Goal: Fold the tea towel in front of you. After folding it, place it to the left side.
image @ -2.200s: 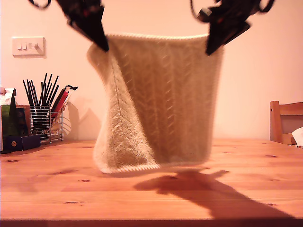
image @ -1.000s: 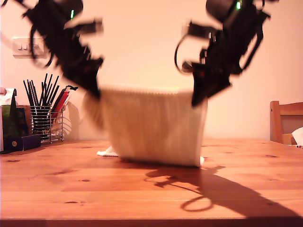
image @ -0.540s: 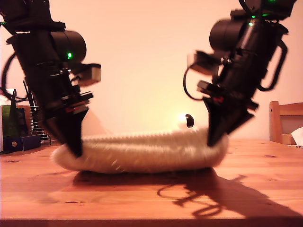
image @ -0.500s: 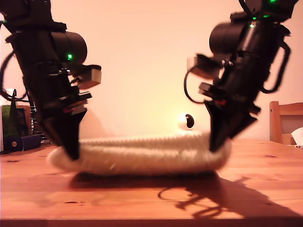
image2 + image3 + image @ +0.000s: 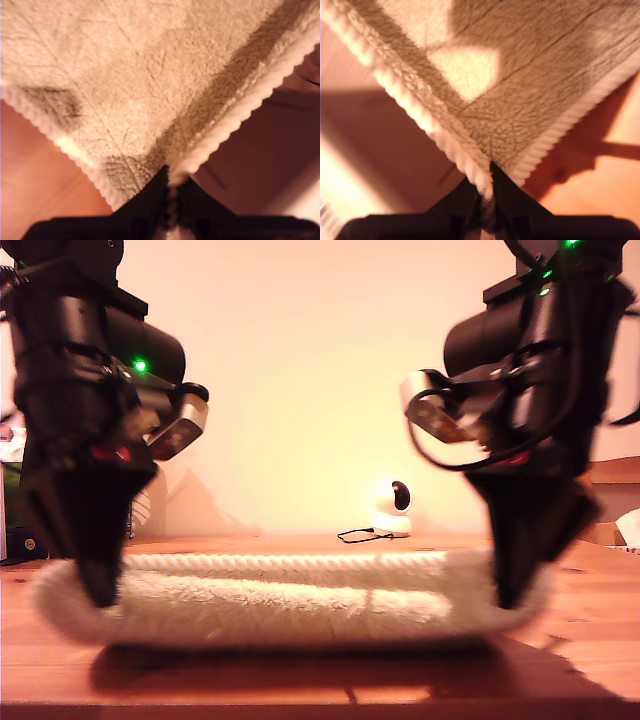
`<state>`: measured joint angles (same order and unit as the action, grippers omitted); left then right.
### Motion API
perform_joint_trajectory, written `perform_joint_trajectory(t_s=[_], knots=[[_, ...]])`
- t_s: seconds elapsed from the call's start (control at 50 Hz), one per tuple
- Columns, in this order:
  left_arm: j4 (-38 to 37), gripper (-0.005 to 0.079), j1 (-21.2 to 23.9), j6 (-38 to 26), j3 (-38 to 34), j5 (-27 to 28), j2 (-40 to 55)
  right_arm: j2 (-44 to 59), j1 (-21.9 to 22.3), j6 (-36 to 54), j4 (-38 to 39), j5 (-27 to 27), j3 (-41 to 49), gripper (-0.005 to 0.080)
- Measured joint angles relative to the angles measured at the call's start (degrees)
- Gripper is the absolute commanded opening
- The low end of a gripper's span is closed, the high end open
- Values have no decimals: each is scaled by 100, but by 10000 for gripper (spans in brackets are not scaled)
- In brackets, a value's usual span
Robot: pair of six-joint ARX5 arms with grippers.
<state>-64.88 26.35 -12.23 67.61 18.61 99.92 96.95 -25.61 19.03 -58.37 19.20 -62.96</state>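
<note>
The tea towel (image 5: 290,590) lies low and long on the wooden counter (image 5: 600,640), close to the exterior camera. It looks doubled over, with its corded hem running along the top of the far edge. It is stretched between two dark arms, one arm at the exterior view's left (image 5: 80,440) and the other arm at the exterior view's right (image 5: 540,440). Each arm's tip comes down into one end of the cloth. I cannot tell from the wrist views which arm is first and which is second.

In the first wrist view, my first pincer (image 5: 172,192) is pressed together on a corner of the tea towel (image 5: 125,75). The corded hem sits right between its black jaws, and the fluffy cloth spreads away from it. In the second wrist view, my second pincer (image 5: 485,192) likewise pinches a corner of the tea towel (image 5: 520,100) at its hem.

Behind the towel, near the wall, stands a small white camera (image 5: 392,508). A thin dark cable (image 5: 360,534) trails on the counter beside it.
</note>
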Motion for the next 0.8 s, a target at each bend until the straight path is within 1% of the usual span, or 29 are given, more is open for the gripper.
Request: perform_joint_trajectory(t_s=[0.12,0.16,0.22,0.32,0.42,0.54,0.64,0.8], knots=[[-310,-21,0,4,0,299,0,0,2,94,-282,190,0,-13],[-350,-21,0,2,0,420,0,0,2,166,-291,190,0,-13],[-306,-21,-4,-24,0,446,0,0,4,184,-229,186,0,-13],[76,-21,-31,-81,-2,356,0,0,33,181,13,122,0,-13],[680,-21,-79,-103,-2,144,0,0,79,118,400,7,0,-13],[1209,-21,-142,-170,-2,-184,0,0,87,33,861,-186,-15,-13],[1526,-21,-201,-199,-2,-326,0,0,87,31,1182,-417,-72,-13],[1814,-21,-337,-323,-2,-372,0,0,90,-20,1709,-682,-190,-13]])
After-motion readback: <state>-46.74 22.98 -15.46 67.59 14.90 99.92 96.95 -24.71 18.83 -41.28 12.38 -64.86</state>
